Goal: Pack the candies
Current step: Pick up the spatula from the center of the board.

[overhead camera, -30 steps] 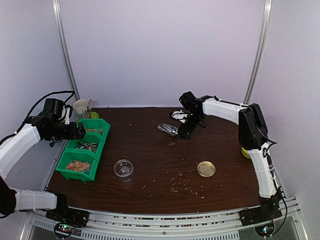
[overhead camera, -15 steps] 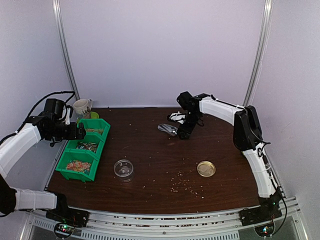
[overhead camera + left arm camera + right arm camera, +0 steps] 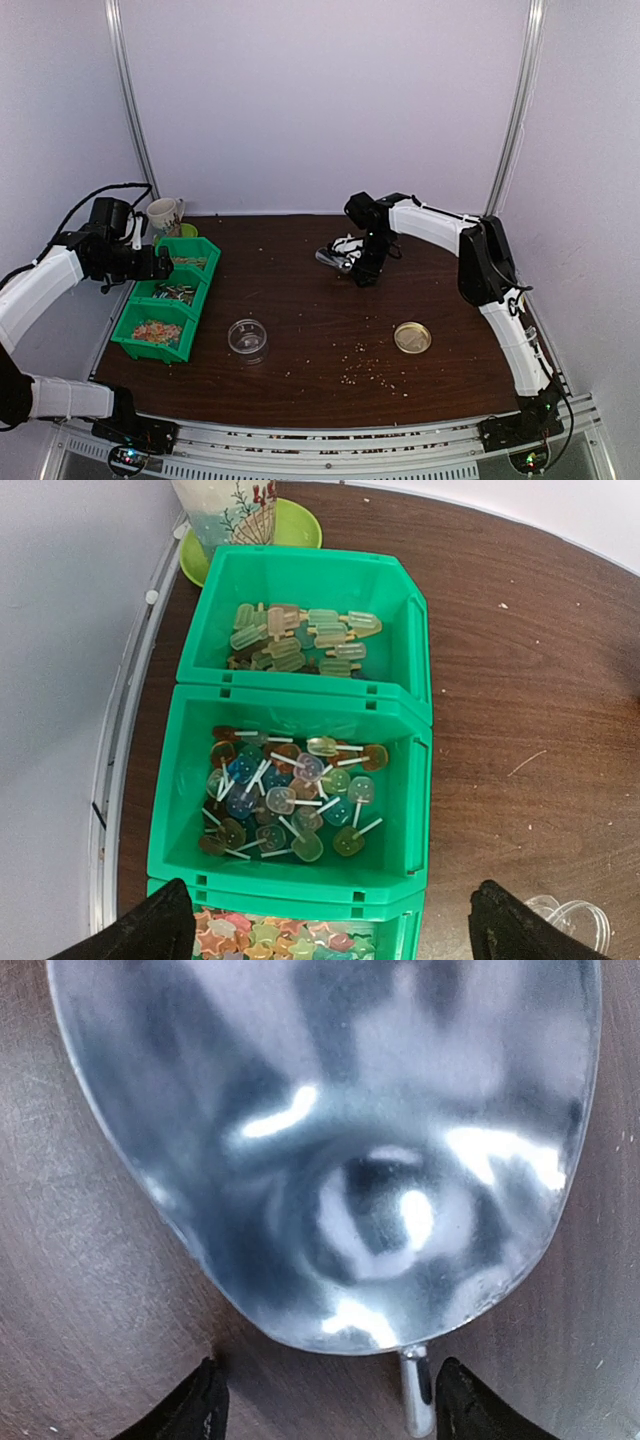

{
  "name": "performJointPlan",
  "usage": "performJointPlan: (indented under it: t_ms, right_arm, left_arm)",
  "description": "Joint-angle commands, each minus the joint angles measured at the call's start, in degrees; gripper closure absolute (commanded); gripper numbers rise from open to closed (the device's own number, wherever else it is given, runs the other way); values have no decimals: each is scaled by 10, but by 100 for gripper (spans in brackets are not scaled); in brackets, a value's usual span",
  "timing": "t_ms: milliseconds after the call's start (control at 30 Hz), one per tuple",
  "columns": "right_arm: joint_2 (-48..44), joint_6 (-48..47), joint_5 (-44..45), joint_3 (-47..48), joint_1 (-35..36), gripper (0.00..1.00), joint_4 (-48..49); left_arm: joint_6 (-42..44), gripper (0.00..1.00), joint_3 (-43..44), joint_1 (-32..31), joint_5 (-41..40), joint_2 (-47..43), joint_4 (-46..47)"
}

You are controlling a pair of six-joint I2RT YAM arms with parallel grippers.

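Observation:
The candies (image 3: 285, 795) lie in a row of three green bins (image 3: 300, 705) at the table's left: pale ice-lolly shapes at the far end, round lollipops in the middle, star shapes (image 3: 270, 935) nearest. My left gripper (image 3: 340, 925) hangs open above the bins (image 3: 170, 295), holding nothing. My right gripper (image 3: 352, 262) is low over a shiny metal scoop (image 3: 330, 1140) at the table's far middle. Its fingers stand apart on either side of the scoop's thin handle (image 3: 417, 1400), which is close to the right finger.
A clear round cup (image 3: 247, 337) stands just to the right of the bins, and a gold lid (image 3: 412, 337) lies to the right. Pale crumbs (image 3: 375, 370) are scattered near the front. A patterned mug (image 3: 225, 510) on a green saucer sits behind the bins.
My right gripper has moved left and down onto the scoop, and its jaws have narrowed. The left arm has not moved.

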Motion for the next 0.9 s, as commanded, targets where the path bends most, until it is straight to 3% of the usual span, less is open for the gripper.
performJointPlan:
  t_ms: [0,567,867]
  right_arm:
    - [4,-10,-6,7,4,30,-22]
    - [7,16,58,1,6,49,19]
    - [6,11,56,1,7,75,18]
  left_arm:
    - [3,2,18,7,7,4,5]
    - [4,2,17,7,8,-1,6]
    - [5,2,17,7,9,-2,5]
